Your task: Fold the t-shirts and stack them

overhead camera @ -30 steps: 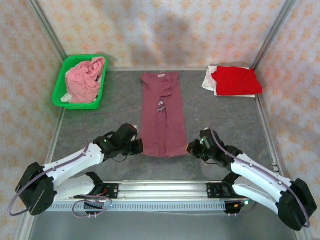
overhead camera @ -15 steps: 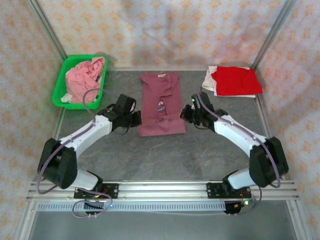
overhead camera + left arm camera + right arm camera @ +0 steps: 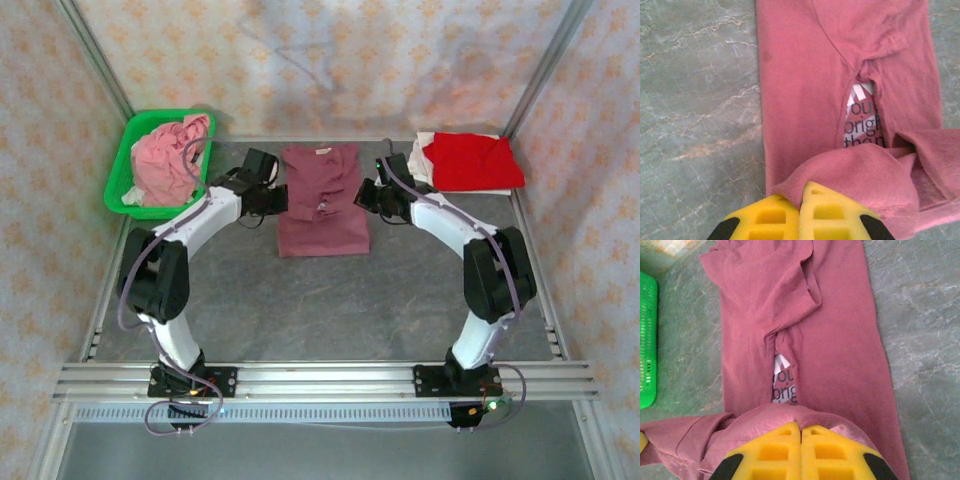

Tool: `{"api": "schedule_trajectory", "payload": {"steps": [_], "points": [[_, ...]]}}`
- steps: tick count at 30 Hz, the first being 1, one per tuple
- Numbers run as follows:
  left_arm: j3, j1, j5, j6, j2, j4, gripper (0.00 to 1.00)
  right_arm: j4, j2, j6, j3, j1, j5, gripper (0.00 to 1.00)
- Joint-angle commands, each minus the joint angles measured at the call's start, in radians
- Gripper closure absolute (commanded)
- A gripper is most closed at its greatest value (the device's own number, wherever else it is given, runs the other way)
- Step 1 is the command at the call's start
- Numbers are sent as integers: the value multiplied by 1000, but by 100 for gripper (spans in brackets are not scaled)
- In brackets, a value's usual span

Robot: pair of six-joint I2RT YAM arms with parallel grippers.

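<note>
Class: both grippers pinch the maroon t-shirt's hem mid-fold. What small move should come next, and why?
Probably open both grippers and let the hem drop where it is: left gripper and right gripper, both shut on the maroon t-shirt, hold its hem already about halfway up.

Grey marbled tabletop (image 3: 330, 300); pale floral-patterned walls (image 3: 330, 60) on three sides; metal corner posts (image 3: 95, 55).

Left gripper (image 3: 800, 216) pinched tight on the maroon shirt (image 3: 800, 85)!
Yellow fingers (image 3: 832, 216) at six o'clock, hem bunched over them, lettering (image 3: 863, 125) peeking at three, grey table (image 3: 695, 100) at nine.
</note>
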Motion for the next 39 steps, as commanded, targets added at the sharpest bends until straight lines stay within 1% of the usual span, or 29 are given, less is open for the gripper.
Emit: {"api": "schedule_trajectory", "payload": {"steps": [1, 5, 6, 7, 8, 9, 10, 11, 12, 13, 14, 16, 17, 19, 21, 23, 25, 29, 32, 35, 37, 39], "points": [[96, 26, -25, 50, 74, -50, 100, 29, 42, -18, 57, -21, 3, 100], [272, 46, -6, 83, 229, -80, 100, 29, 143, -20, 166, -43, -9, 100], [347, 52, -3, 97, 282, -105, 88, 37, 180, -19, 206, -49, -13, 97], [419, 57, -3, 105, 330, -134, 76, 37, 217, -21, 248, -55, -20, 88], [511, 68, -9, 106, 385, -175, 67, 17, 268, -25, 322, -64, -36, 74], [604, 80, -22, 98, 433, -218, 57, -35, 321, -24, 412, -76, -57, 65], [674, 87, -29, 93, 463, -251, 47, -88, 360, -21, 486, -88, -77, 61], [733, 91, -39, 88, 484, -276, 41, -136, 387, -20, 555, -98, -88, 61], [770, 92, -47, 86, 483, -291, 40, -156, 391, -19, 577, -103, -86, 61], [772, 92, -44, 83, 466, -292, 40, -157, 374, -21, 569, -105, -75, 61], [738, 87, -37, 76, 427, -276, 40, -138, 338, -28, 527, -105, -71, 61], [589, 70, -38, 64, 313, -212, 40, -78, 249, -20, 399, -101, -84, 62], [481, 54, -40, 59, 237, -154, 40, -41, 198, -16, 316, -95, -102, 63], [247, 20, -38, 48, 122, -21, 42, 29, 84, -16, 148, -73, -111, 68], [46, -17, -21, 18, 5, 97, 49, 125, -20, -14, -31, -35, -110, 78], [-92, -48, 19, -10, -37, 198, 55, 219, -74, 13, -161, -3, -123, 86], [-174, -72, 39, -27, -39, 261, 60, 286, -85, 34, -228, 21, -160, 92], [-223, -87, 61, -47, 25, 310, 66, 291, -14, 49, -232, 39, -175, 95], [-236, -88, 59, -56, 79, 334, 66, 267, 37, 57, -216, 39, -133, 97], [-259, -90, 59, -69, 106, 356, 66, 253, 83, 65, -208, 39, -109, 98], [-280, -92, 60, -76, 106, 369, 66, 252, 105, 74, -219, 39, -101, 99], [-292, -93, 61, -80, 140, 359, 66, 289, 109, 93, -265, 40, -105, 99]]}}
